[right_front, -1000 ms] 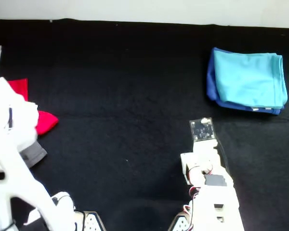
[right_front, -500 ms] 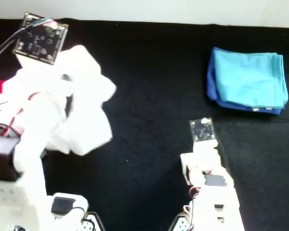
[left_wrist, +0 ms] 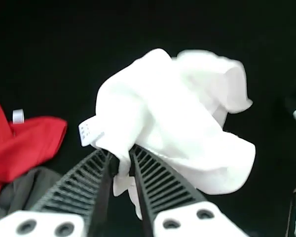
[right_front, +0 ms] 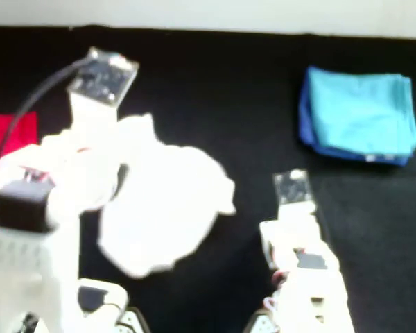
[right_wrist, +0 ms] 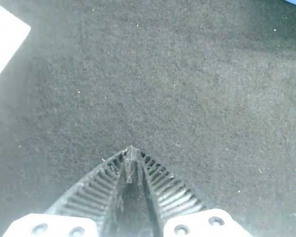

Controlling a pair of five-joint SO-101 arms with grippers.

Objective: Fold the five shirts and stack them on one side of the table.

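Far left lay the red shirt. The left gripper had its ribbed fingers pinched on the crumpled white shirt above the black felt table. The right gripper was closed and empty. The folded blue shirts sat stacked far right. The white shirt had swung rightward since earlier.

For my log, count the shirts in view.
5: white shirt in left tool, red shirt at left edge, grey shirt beside it, light blue shirt atop dark blue shirt, far right.
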